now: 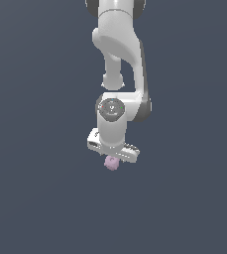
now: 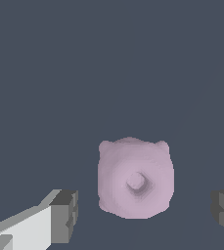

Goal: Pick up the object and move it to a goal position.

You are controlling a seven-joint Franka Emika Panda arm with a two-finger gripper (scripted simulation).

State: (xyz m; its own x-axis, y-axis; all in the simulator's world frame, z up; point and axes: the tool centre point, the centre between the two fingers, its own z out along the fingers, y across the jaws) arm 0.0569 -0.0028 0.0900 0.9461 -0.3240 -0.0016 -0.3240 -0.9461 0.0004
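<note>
The object (image 1: 111, 162) is a tiny pale pink-lilac lumpy blob directly under the white gripper (image 1: 112, 158) in the exterior view. In the wrist view the object (image 2: 134, 178) shows a small dimple on top and lies between the two dark fingertips (image 2: 64, 216), with a clear gap on each side. The gripper (image 2: 145, 212) is open and straddles the object without touching it. In the exterior view the fingers are mostly hidden behind the hand.
The white arm (image 1: 119, 54) hangs down from the top of the exterior view. The background is a plain dark blue-grey surface (image 1: 35, 198) with no other objects in view.
</note>
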